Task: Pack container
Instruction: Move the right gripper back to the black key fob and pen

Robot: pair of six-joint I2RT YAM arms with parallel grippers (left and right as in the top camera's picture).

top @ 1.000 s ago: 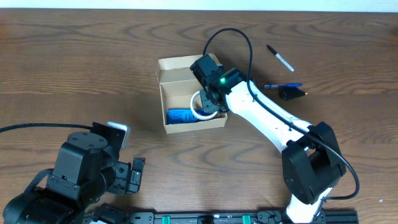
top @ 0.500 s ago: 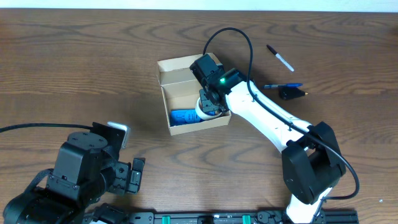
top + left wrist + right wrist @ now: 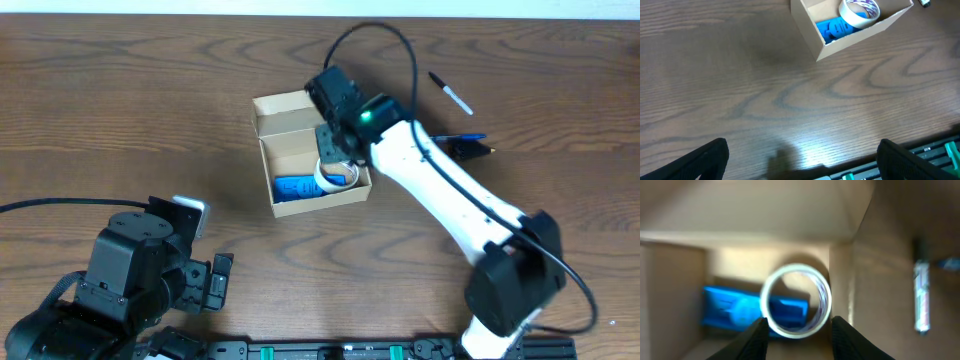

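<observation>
The tan cardboard container (image 3: 268, 150) stands open on the table, its flap lid raised at the back. Inside lie a blue object (image 3: 296, 187) and a white tape roll (image 3: 335, 177) leaning at the right end. The container also shows in the left wrist view (image 3: 812, 37) with the tape roll (image 3: 859, 11) and the blue object (image 3: 834, 28). In the right wrist view the tape roll (image 3: 796, 300) lies over the blue object (image 3: 732, 311). My right gripper (image 3: 338, 140) hovers open and empty above the box, the roll below its fingers (image 3: 797, 337). My left gripper (image 3: 802, 162) is open over bare table.
A black-and-white pen (image 3: 451, 93), a blue pen (image 3: 456, 137) and a small black object (image 3: 467, 150) lie on the table to the right of the box. A pen (image 3: 921, 297) shows at the right of the right wrist view. The table's front edge is near the left arm.
My right gripper let go of the tape roll in the box and lifted up and back. The roll now rests free in the container. The left arm has not moved.
</observation>
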